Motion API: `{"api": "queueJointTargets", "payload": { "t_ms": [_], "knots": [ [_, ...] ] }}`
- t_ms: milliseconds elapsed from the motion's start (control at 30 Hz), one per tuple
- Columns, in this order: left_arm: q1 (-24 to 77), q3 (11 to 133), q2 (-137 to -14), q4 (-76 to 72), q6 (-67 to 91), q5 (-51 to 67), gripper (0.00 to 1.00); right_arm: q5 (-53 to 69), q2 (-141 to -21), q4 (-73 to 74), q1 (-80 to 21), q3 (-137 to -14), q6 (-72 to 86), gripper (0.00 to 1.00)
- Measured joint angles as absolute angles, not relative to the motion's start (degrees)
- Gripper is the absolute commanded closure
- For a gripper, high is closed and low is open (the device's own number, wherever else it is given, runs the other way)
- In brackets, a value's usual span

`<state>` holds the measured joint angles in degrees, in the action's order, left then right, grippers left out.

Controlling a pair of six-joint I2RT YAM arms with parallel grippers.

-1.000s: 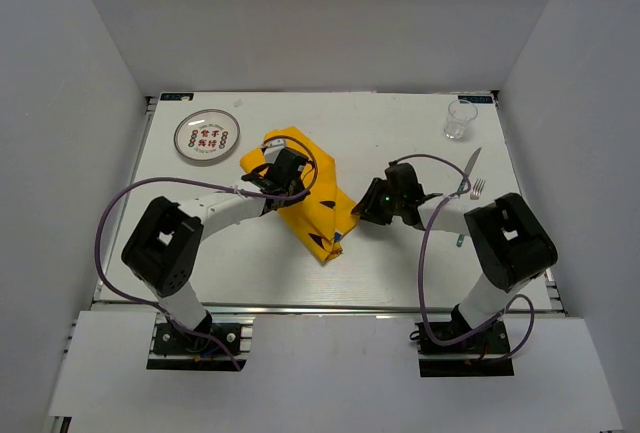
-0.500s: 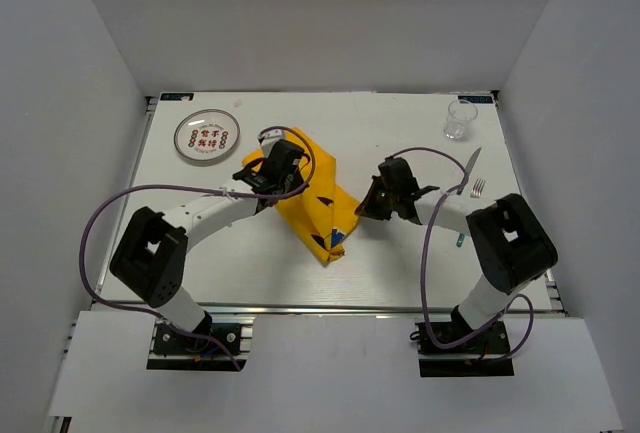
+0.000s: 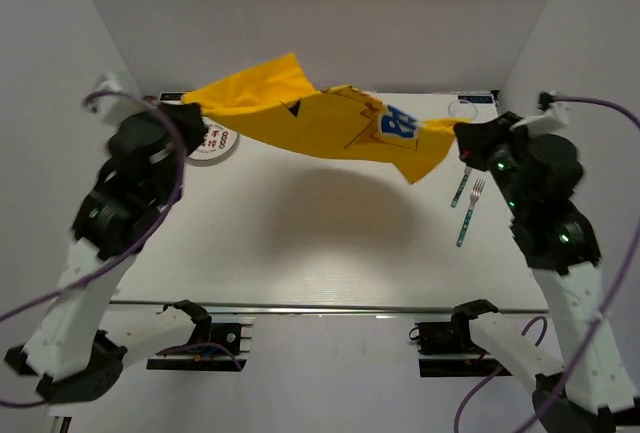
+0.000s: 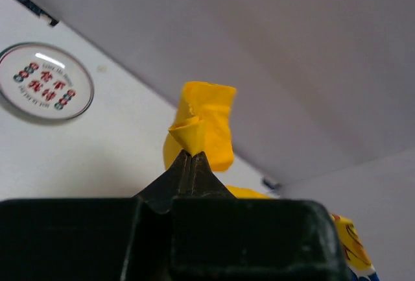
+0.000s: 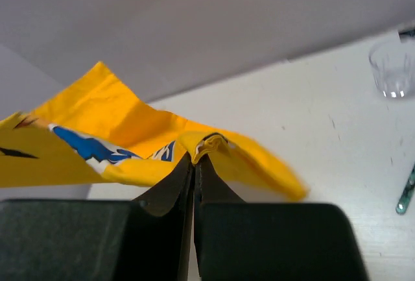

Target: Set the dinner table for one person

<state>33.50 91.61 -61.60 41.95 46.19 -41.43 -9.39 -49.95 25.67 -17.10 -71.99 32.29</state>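
A yellow cartoon-printed cloth hangs spread in the air high above the white dinner table, sagging between both arms. My left gripper is shut on its left corner, seen as a yellow bunch at the fingertips of the left gripper. My right gripper is shut on the right edge; in the right wrist view the right gripper pinches a folded fold of the cloth.
A round printed plate lies at the back left, partly hidden by the cloth, plain in the left wrist view as the plate. A clear glass stands at the back right. A fork and knife lie at the right.
The cloth lay crumpled on the table with both grippers low at it. The right gripper shut on it, then both arms rose and drew apart, lifting and spreading the cloth.
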Motion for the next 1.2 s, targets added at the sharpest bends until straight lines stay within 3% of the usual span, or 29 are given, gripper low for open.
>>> {"api": "queueJointTargets", "payload": {
  "t_ms": [200,567,633,833,933,1067,1200],
  "knots": [
    [33.6,89.8,-52.1,40.8,47.2,-36.9,1.00,-7.8,-44.5,33.2,-17.4,-81.3,30.5,1.00],
    [33.8,81.1,-64.6,41.6,51.8,-27.2,1.00,-11.5,-57.3,44.1,-17.3,-89.9,27.7,1.00],
    [33.3,84.6,-68.3,42.2,51.0,-27.7,1.00,-11.9,-62.0,43.7,-17.1,-93.9,27.0,1.00],
    [29.8,113.6,-89.8,41.4,44.2,-27.4,1.00,-9.0,-81.1,44.1,-13.3,-111.5,25.1,1.00],
    [27.5,122.3,-97.1,38.9,40.7,-25.2,1.00,-4.7,-90.1,44.2,-9.7,-121.9,24.7,1.00],
    [25.6,121.7,-98.7,36.2,37.2,-22.2,1.00,3.0,-96.0,42.7,-4.2,-126.9,24.6,1.00],
    [24.9,110.4,-93.4,28.8,35.1,-20.5,1.00,9.3,-93.0,37.9,-0.7,-118.0,24.7,1.00]
  ]
}}
